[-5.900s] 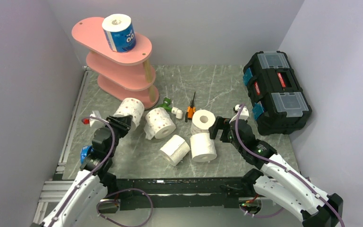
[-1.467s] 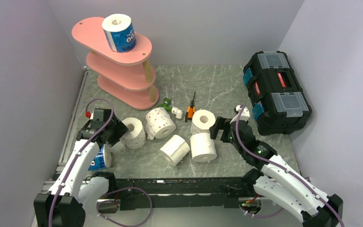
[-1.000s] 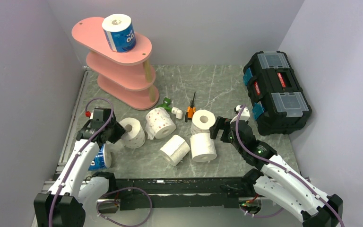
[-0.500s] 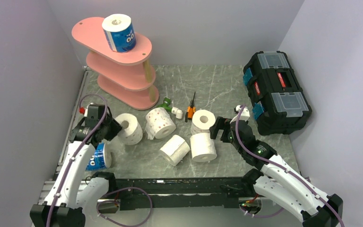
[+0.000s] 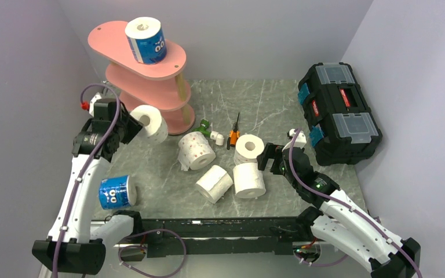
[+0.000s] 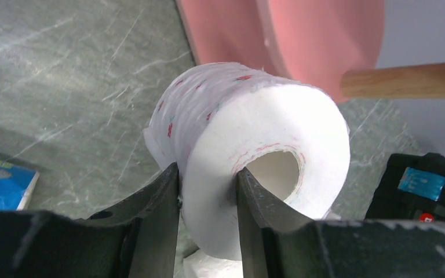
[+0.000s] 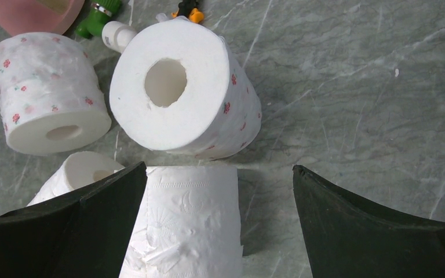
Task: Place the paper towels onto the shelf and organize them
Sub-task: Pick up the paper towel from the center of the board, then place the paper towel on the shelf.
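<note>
No text legible (blue wrapper [image 5: 116, 193] print too small).

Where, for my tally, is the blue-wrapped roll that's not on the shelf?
Top view: the blue-wrapped roll lies on the table near its front-left corner, beside the left arm.

Was closed in by plain pale lilac-grey matte walls [image 5: 17, 69] to the left of, behind and to the right of the dark grey-green marbled tabletop [image 5: 266, 98]. Was lit softly and evenly from above that tabletop, with only faint shadows. Was edged along the tabletop's near side by a black metal frame bar [image 5: 232, 222].
</note>
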